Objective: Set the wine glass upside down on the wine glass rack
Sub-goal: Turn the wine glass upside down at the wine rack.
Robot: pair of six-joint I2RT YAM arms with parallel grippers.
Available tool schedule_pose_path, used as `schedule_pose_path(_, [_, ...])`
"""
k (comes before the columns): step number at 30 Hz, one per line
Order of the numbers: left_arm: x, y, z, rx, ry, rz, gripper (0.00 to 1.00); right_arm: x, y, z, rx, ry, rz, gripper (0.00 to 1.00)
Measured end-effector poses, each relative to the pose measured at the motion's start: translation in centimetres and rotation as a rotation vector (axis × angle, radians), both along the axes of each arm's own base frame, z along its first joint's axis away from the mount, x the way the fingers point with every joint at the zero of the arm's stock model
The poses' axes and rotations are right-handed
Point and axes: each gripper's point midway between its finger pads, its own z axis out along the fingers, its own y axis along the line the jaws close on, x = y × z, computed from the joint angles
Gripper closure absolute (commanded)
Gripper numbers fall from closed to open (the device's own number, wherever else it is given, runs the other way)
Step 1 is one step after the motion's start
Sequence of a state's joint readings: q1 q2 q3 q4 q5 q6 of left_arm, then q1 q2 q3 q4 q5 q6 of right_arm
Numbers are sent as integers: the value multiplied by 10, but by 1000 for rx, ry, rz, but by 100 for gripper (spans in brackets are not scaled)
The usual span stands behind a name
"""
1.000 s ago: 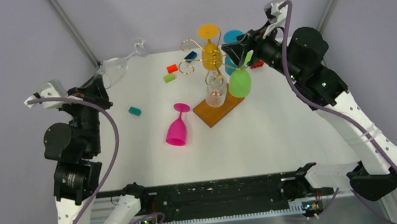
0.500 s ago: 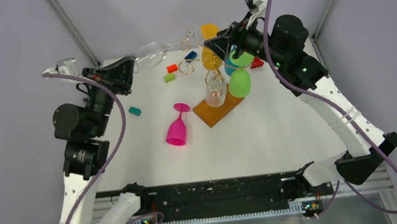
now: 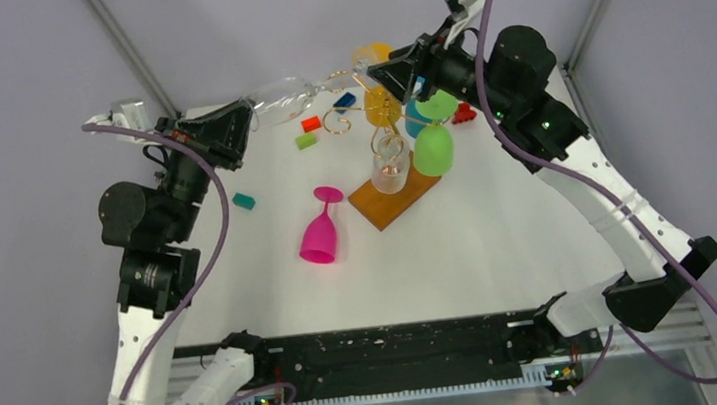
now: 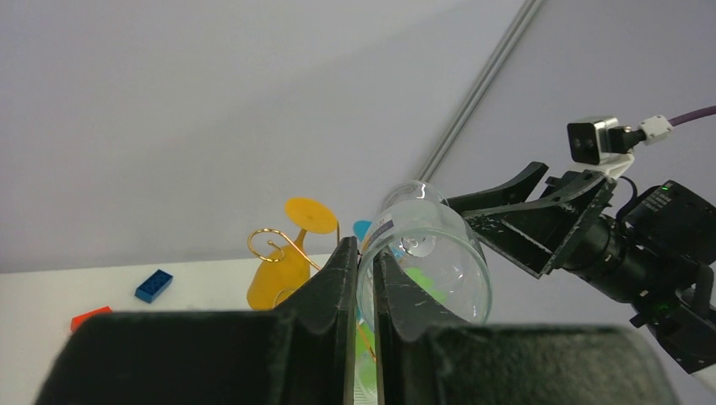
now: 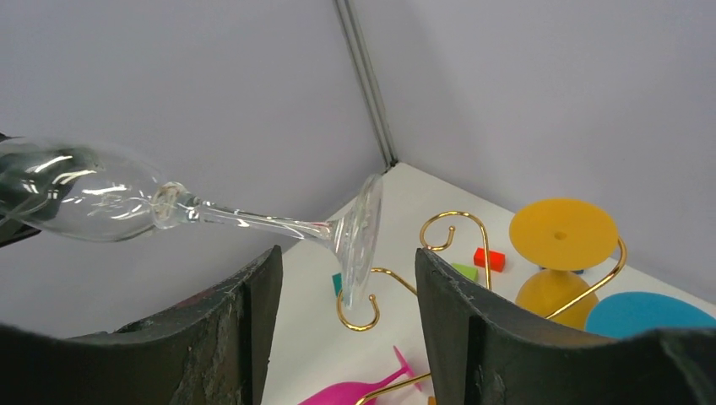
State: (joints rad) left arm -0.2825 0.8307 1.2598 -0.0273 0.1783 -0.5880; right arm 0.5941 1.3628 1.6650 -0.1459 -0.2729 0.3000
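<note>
A clear wine glass (image 3: 283,98) hangs level in the air left of the wine glass rack (image 3: 412,198), its foot pointing right. My left gripper (image 3: 241,122) is shut on the bowl's rim, one finger inside the bowl (image 4: 431,253) and one outside. My right gripper (image 3: 383,67) is open. The glass's round foot (image 5: 359,240) stands between its fingers (image 5: 253,295) without touching either. The foot sits just above one gold curled arm (image 5: 456,221) of the rack. In the left wrist view, my left gripper (image 4: 365,253) looks past the bowl at the right gripper.
On the rack hang a yellow glass (image 3: 382,104), a green glass (image 3: 432,149) and a clear one (image 3: 390,171), with a blue glass (image 3: 416,121) behind. A pink glass (image 3: 319,232) lies on the table. Small red (image 3: 311,123), green (image 3: 306,141), teal (image 3: 244,201) and blue (image 3: 344,101) blocks lie around.
My left arm has swung right and carried the clear glass up to the rack. My right gripper has moved left, from the green glass to around the clear glass's foot.
</note>
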Motion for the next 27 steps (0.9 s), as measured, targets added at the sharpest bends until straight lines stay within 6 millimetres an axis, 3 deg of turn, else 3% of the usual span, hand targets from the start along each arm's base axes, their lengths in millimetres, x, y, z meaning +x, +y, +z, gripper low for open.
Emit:
schedule_pose_path(7, [-7,-1,8,-13,-28,-20,100,11,6,-13,-16,26,-5,53])
schedule_pose_path(12, [-10,0,8,-15,-35,-17,100,11,13,-16,-19,27,31,74])
schedule_pose_path(16, [-8,0,5,-16,-28,-13,100,7,17,-12,-9,13,62,86])
schedule_pose_path(18, [-7,0,3,-16,-26,-12,100,7,18,-9,-2,-2,67,99])
schedule_pose_path(23, [-11,2,5,-23,-49,-10,100,6,19,-3,24,-29,75,100])
schedule_pose_path(27, [-14,2,6,-25,-64,-15,62,4,18,-5,46,-55,77,100])
